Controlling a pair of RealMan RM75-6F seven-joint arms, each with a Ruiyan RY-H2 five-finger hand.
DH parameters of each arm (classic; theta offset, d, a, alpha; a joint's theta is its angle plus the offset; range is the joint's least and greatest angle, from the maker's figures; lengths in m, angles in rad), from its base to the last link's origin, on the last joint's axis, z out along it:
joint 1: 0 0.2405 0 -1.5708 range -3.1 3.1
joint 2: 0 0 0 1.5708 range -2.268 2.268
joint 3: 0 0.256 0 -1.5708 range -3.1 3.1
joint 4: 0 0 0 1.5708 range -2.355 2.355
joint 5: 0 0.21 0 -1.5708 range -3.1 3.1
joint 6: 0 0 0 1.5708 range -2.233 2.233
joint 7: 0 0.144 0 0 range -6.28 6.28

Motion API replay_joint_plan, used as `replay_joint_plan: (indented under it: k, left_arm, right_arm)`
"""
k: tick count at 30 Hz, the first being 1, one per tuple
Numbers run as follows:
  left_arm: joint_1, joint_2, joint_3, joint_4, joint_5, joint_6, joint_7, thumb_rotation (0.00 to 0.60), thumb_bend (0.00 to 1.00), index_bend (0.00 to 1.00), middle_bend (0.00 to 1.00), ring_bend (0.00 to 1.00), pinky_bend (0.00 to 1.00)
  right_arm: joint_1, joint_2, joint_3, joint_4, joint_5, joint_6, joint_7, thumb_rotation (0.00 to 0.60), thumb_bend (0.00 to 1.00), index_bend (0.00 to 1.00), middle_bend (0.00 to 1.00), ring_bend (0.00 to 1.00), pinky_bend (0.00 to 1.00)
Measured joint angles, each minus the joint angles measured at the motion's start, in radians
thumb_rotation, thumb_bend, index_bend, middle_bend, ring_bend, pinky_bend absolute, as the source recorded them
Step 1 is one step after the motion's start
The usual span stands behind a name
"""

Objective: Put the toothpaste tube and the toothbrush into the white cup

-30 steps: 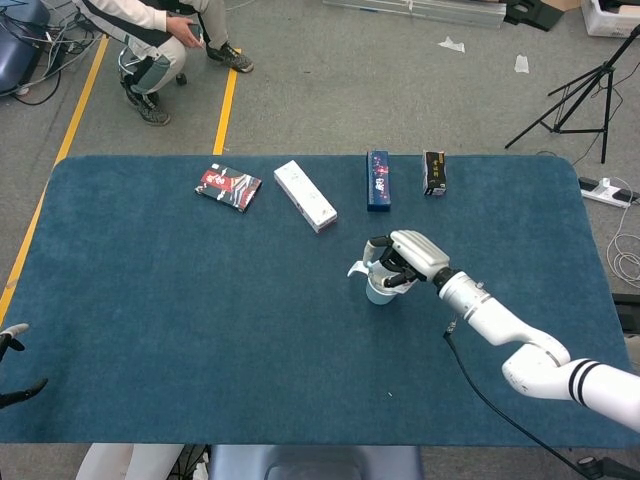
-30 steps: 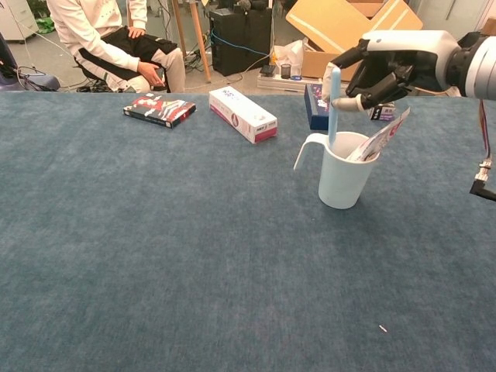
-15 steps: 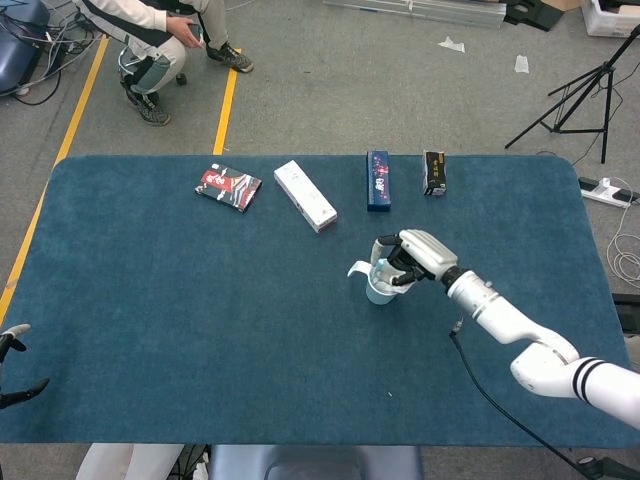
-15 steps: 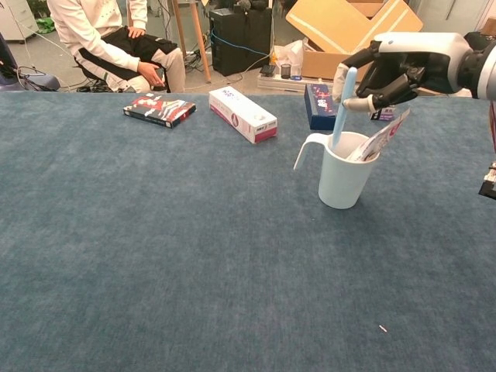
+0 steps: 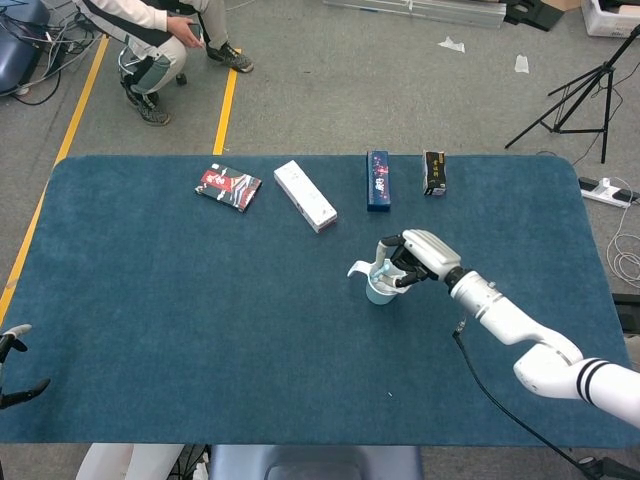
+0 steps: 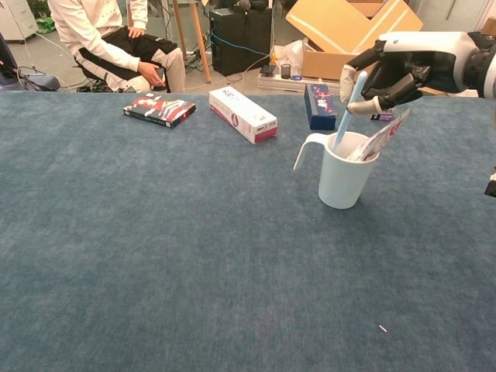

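Note:
The white cup point(image 6: 339, 178) stands upright right of the table's middle, also seen in the head view point(image 5: 377, 290). The toothpaste tube point(image 6: 384, 136) leans out of it to the right. The light-blue toothbrush point(image 6: 348, 108) stands in the cup too, tilted right. My right hand point(image 6: 397, 68) hovers just above the cup's right rim and pinches the brush's top between thumb and fingers; the head view shows the right hand point(image 5: 417, 257) too. Only the fingertips of my left hand point(image 5: 14, 365) show at the near left edge, apart and holding nothing.
Along the far edge lie a red-and-black box point(image 5: 228, 189), a white box point(image 5: 305, 195), a blue box point(image 5: 377, 180) and a small dark box point(image 5: 434, 172). A person sits beyond the far left corner. A black cable point(image 5: 470, 365) trails under my right arm.
My right hand has drifted slightly right above the cup. The toothbrush has gone from upright to leaning right, its lower end staying inside the cup.

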State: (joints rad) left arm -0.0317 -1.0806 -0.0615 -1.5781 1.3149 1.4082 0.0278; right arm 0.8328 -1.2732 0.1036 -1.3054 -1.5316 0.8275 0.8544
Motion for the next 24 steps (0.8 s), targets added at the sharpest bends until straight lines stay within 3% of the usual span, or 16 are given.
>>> replay_joint_plan:
  k: [24]
  left_arm:
    - [-0.002, -0.001, 0.002, 0.002, -0.001, -0.005, 0.0, 0.6, 0.0, 0.22, 0.41, 0.25, 0.25]
  right_arm:
    - [-0.016, 0.022, 0.004, -0.012, 0.024, 0.025, -0.005, 0.6, 0.14, 0.52, 1.0, 1.0, 1.0]
